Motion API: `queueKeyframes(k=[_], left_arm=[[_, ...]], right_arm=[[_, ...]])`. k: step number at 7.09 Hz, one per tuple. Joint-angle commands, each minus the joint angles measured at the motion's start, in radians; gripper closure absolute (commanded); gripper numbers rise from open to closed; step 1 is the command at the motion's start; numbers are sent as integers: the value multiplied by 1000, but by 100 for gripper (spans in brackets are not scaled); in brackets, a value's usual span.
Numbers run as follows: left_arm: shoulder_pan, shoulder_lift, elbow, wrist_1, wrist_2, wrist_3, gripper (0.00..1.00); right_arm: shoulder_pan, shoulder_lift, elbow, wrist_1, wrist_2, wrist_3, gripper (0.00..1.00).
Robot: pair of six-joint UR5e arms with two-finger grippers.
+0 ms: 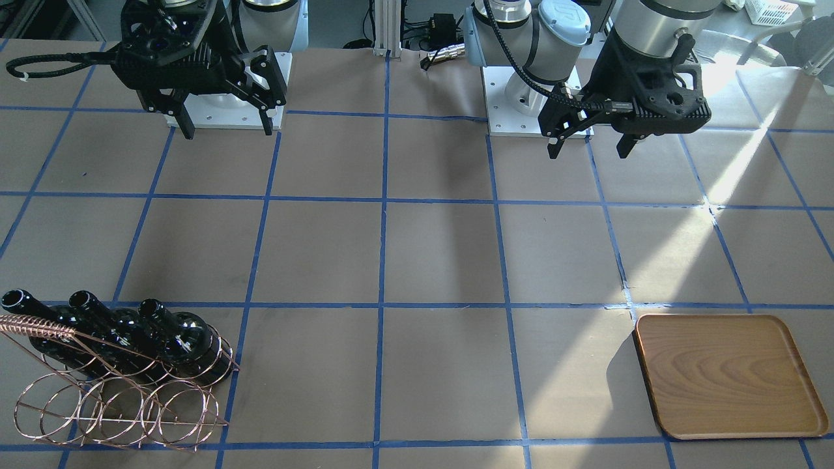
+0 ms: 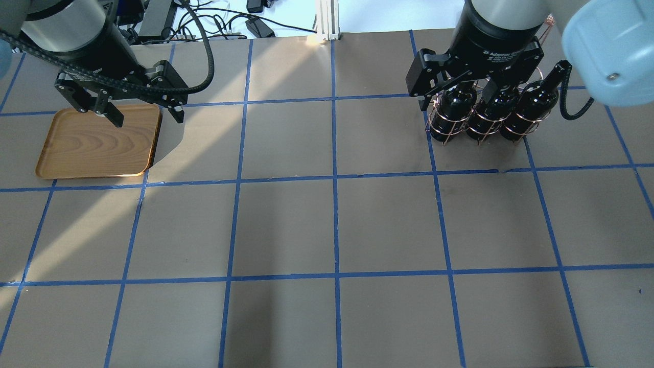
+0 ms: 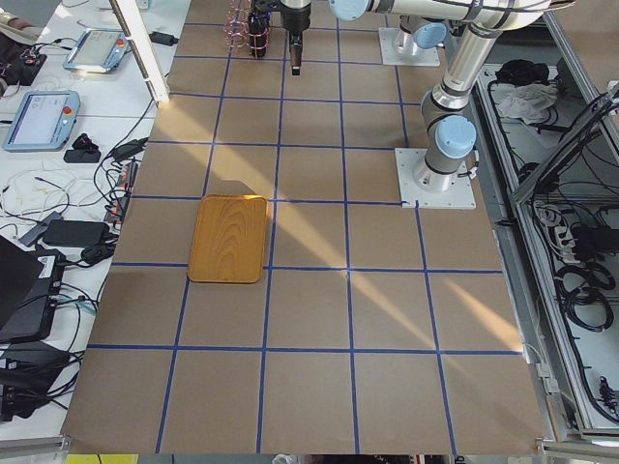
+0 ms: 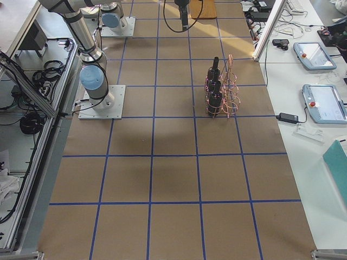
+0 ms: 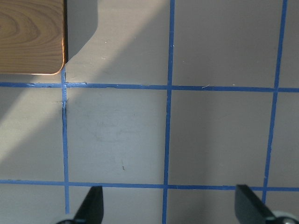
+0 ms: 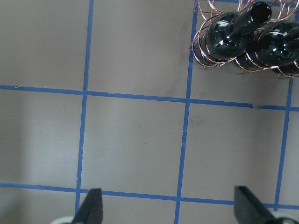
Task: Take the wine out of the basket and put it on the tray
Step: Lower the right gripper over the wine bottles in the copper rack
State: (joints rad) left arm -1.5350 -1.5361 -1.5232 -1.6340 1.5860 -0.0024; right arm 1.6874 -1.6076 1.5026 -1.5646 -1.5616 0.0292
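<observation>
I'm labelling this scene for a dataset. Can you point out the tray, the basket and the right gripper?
tray (image 1: 730,374): exterior front-facing view, its bare wooden floor.
basket (image 1: 36,324): exterior front-facing view, its coiled wire handle.
right gripper (image 1: 228,132): exterior front-facing view, midway between its fingertips.

brown table (image 1: 443,260), blue tape grid, sunlight
</observation>
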Motion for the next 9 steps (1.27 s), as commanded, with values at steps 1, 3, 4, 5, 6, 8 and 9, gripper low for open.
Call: queueKeyframes(k=[1, 3, 4, 5, 6, 8, 9], left_arm=[[0, -1, 0, 5, 0, 1, 0], [0, -2, 0, 3, -1, -5, 0], [0, -2, 0, 3, -1, -5, 0], [0, -2, -2, 3, -1, -7, 0], [0, -2, -2, 3, -4, -10, 0], [0, -2, -5, 5, -6, -10, 0], [0, -1, -14, 9, -6, -11, 0]], right_arm=[[0, 0, -1, 0, 0, 0, 0], [0, 0, -1, 0, 0, 0, 0], [-3, 3, -11, -6, -1, 0, 0], [-43, 33, -42, -8, 2, 1, 0], [-117, 73, -117, 12, 2, 0, 0], [-196, 179, -214, 14, -17, -14, 0], [-204, 239, -255, 9, -41, -17, 0]])
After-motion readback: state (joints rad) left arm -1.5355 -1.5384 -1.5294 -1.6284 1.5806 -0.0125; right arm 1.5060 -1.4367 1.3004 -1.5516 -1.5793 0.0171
